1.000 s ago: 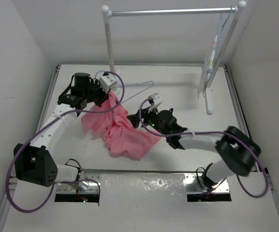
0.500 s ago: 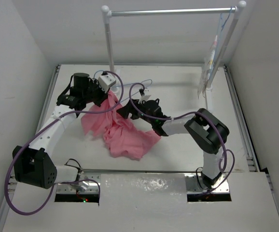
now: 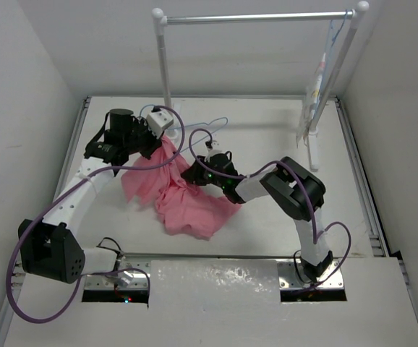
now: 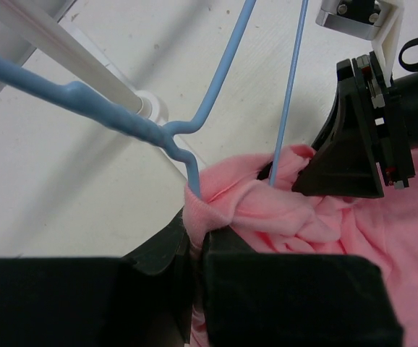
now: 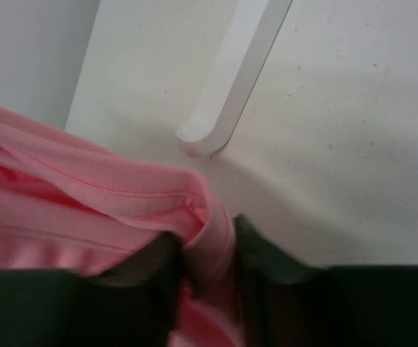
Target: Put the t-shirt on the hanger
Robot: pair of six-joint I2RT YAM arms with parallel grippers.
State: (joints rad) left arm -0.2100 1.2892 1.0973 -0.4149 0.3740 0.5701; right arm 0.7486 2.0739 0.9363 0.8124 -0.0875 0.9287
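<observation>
Cloth near the neck of the salmon-pink cloth t-shirt [image 3: 187, 199], heaped mid-table, is pinched tight by the left gripper [image 4: 194, 249] where the thin pale-blue wire hanger [image 4: 227, 65] enters it, the right gripper [image 5: 205, 253] closing on cloth just to the right. The hanger's wires slant up and away from the left gripper, which is the nearer one. This shows clearly in the left wrist view, but faintly from the top.

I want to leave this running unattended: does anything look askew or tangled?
Yes. The t-shirt is a crumpled heap. It is twisted into a rope where the hanger enters it by the left gripper, not spread over it.
</observation>
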